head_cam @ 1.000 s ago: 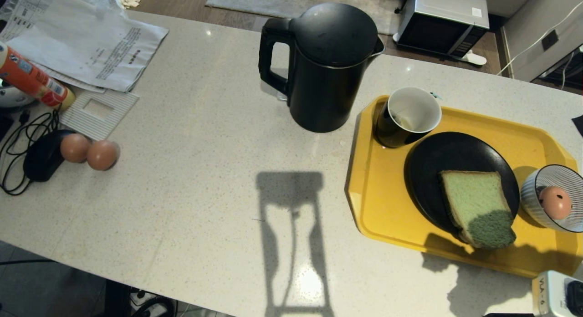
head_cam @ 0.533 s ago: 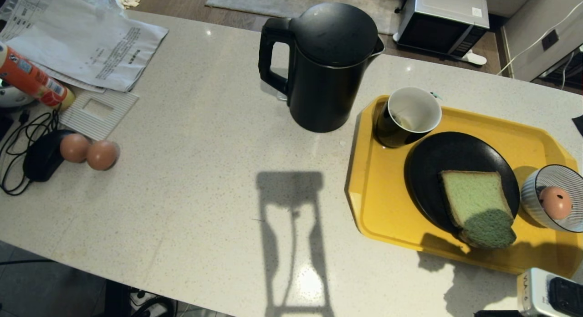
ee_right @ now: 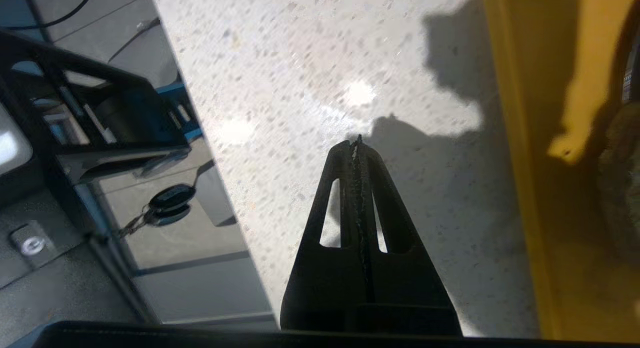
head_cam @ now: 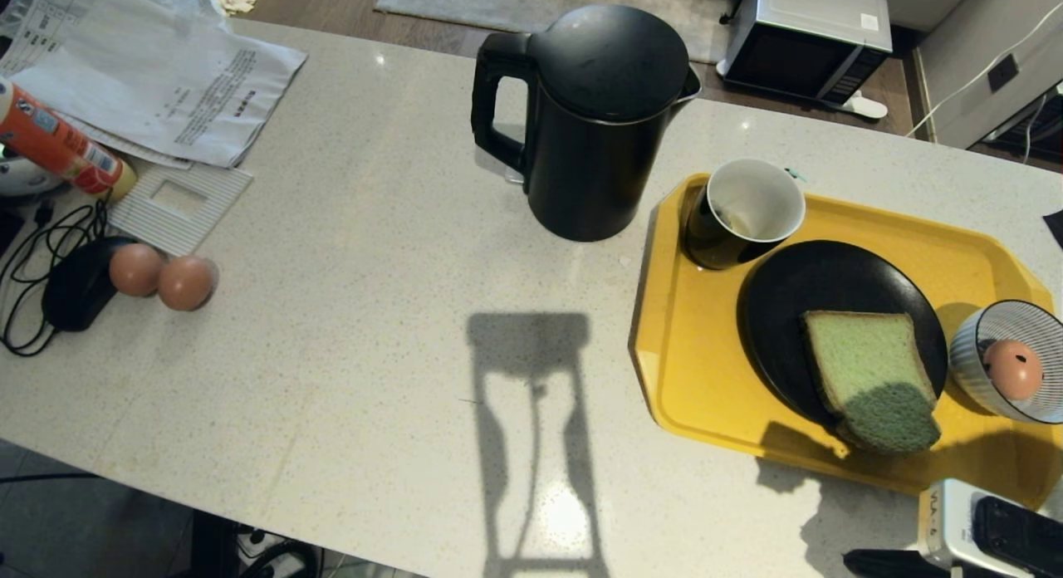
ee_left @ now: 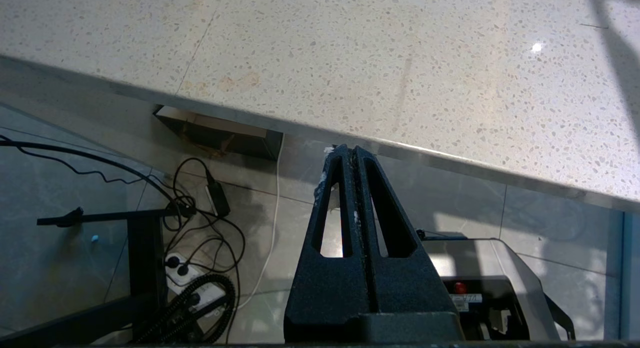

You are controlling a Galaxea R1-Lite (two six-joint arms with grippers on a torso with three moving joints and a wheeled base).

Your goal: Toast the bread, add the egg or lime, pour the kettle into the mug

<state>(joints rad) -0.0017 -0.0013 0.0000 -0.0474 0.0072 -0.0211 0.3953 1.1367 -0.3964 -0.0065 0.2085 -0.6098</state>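
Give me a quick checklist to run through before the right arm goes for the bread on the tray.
1. Bread reachable: ok, it lies uncovered on the black plate.
2. Right gripper ready to grasp: not ok, shut, over the counter beside the yellow tray.
3. Left gripper out of the way: ok, shut, parked out past the counter edge.
4. Mug upright: ok, on the tray.
5. Kettle lid on: ok.
6. Toaster location: cannot tell, none visible.

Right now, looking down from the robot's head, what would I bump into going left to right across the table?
Orange tube → two brown eggs → kettle → mug → bread → egg in its striped bowl.
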